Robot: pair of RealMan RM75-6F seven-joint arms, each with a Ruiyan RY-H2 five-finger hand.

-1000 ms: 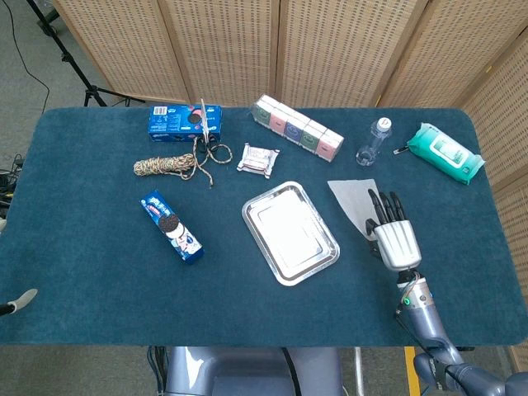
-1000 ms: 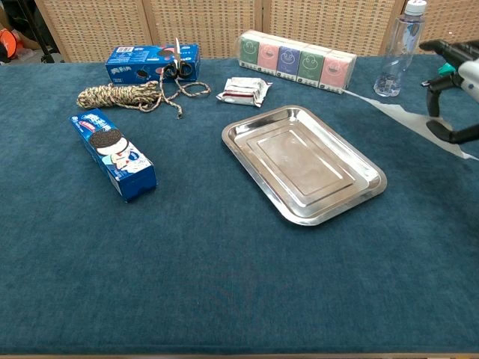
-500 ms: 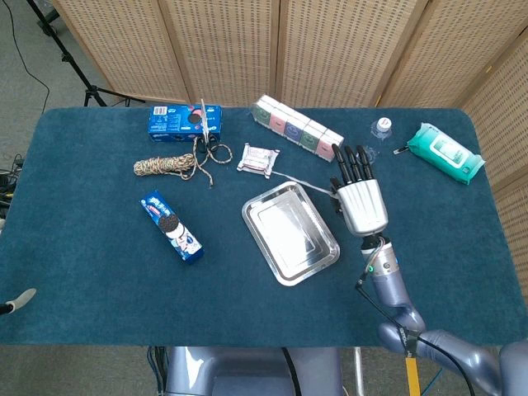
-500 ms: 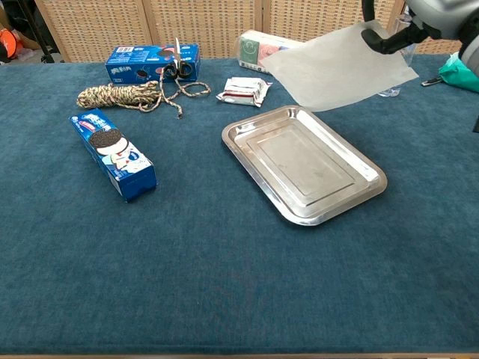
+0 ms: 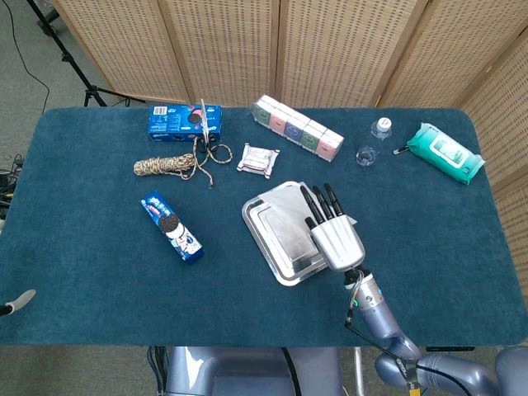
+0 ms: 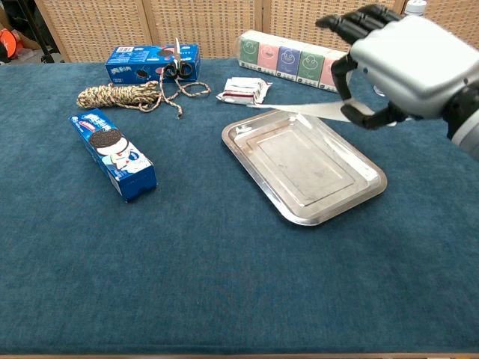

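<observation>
- Now, in the head view, the right hand (image 5: 334, 235) has swung in from the table's right side and hangs over the tray (image 5: 272, 247), where a second ago it hovered over the sheet (image 5: 285, 198) near the bottle (image 5: 373, 140).
- Beneath its fingers the sheet shows as a pale patch over the tray's far half, no longer spread on the cloth.
- Judging by that, the sheet is being carried onto the tray and has nearly arrived, though it is not yet laid down.
- Nothing else has shifted: rope (image 5: 169, 166), both cookie boxes (image 5: 171, 226), the tissue packs (image 5: 297, 129) and the wipes (image 5: 445, 153) lie as before.
- Turning to the chest view, the right hand (image 6: 397, 67) pinches the sheet (image 6: 307, 111) between thumb and fingers, holding it almost level just above the tray's (image 6: 299, 213) far edge; half a second ago it hung higher and tilted.
- Its near corner looks close to the tray's rim, but I cannot tell if it touches.
- Only a tip of the left hand appears, at the head view's left edge.
</observation>
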